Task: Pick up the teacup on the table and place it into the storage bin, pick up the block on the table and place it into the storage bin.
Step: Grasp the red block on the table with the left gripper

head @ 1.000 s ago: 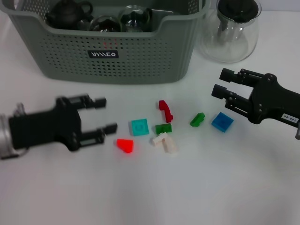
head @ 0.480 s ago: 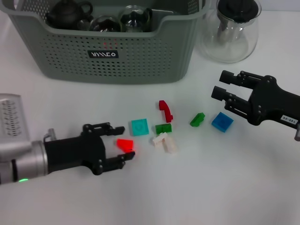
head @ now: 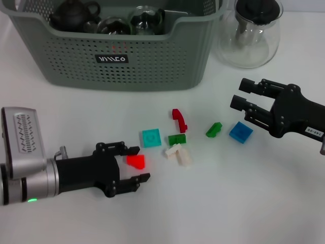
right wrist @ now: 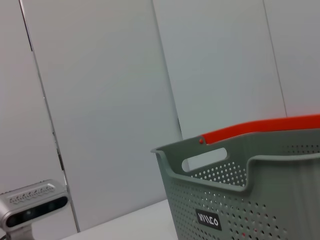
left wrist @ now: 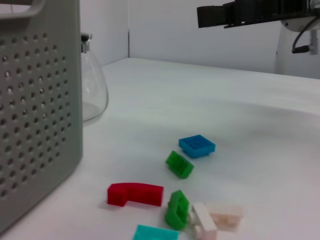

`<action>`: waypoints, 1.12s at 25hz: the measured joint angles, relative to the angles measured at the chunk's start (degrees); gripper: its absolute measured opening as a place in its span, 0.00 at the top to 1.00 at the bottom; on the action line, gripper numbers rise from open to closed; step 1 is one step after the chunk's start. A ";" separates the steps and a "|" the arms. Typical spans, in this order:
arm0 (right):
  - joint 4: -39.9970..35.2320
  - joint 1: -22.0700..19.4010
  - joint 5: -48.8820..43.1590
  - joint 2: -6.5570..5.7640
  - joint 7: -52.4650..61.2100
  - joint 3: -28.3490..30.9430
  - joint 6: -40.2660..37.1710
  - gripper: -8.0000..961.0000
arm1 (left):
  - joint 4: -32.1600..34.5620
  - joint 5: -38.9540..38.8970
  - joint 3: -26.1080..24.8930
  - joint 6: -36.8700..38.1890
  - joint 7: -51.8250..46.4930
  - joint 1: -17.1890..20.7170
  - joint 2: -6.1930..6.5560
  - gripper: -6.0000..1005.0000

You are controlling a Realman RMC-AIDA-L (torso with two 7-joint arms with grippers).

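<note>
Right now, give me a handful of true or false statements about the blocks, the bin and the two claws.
1. The left claw is open around the red wedge block. True.
2. The right claw holds the blue block. False: it hangs open above the table; the block lies free.
3. The storage bin is empty. False: a dark teapot and glassware sit inside.
4. The glass carafe stands outside the bin. True.
5. The teal block lies on the table. True.

Blocks [head: 177, 140] before storage bin [head: 152, 61] (carafe [head: 251, 33] right).
</note>
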 joint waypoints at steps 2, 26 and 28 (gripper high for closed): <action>0.00 -0.01 0.00 0.00 0.00 0.00 0.00 0.47 | -0.03 0.49 0.24 0.05 -0.18 0.33 -0.01 0.38; -0.01 0.23 0.06 0.00 0.00 0.00 0.43 0.47 | -1.12 0.02 0.08 -3.54 -1.26 -1.22 -0.48 0.50; 0.00 0.20 0.08 0.00 0.00 0.00 0.48 0.47 | -0.76 0.04 0.13 -3.28 -2.11 -1.26 -0.44 0.54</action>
